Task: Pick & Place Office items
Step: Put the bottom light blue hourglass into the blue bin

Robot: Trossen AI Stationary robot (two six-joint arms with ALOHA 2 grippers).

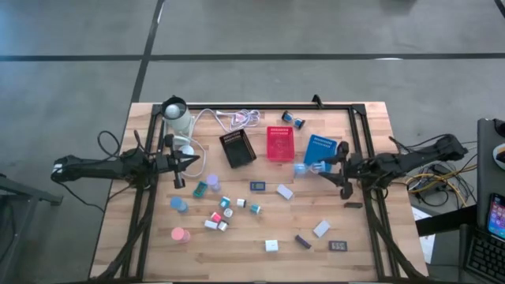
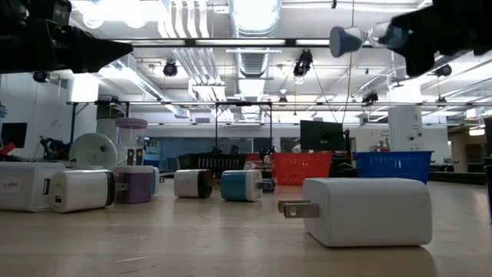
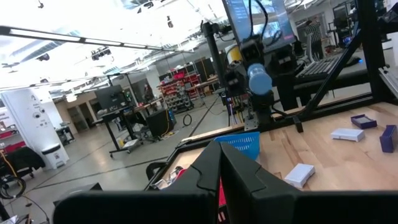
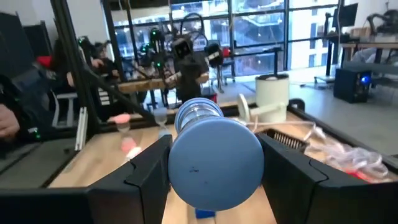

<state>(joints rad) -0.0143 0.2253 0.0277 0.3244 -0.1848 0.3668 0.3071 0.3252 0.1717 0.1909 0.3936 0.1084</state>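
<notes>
Carry step: right pincer [image 4: 214,163] clamped on blue sand timer, at blue tray's [image 1: 319,148] 7 o'clock; next, release over it; left pincer [image 1: 183,162] shut, empty.

The right claw [image 1: 316,167] was raised above the desk, fingers clamped; the left claw [image 1: 192,161] hovered with fingers together.
</notes>
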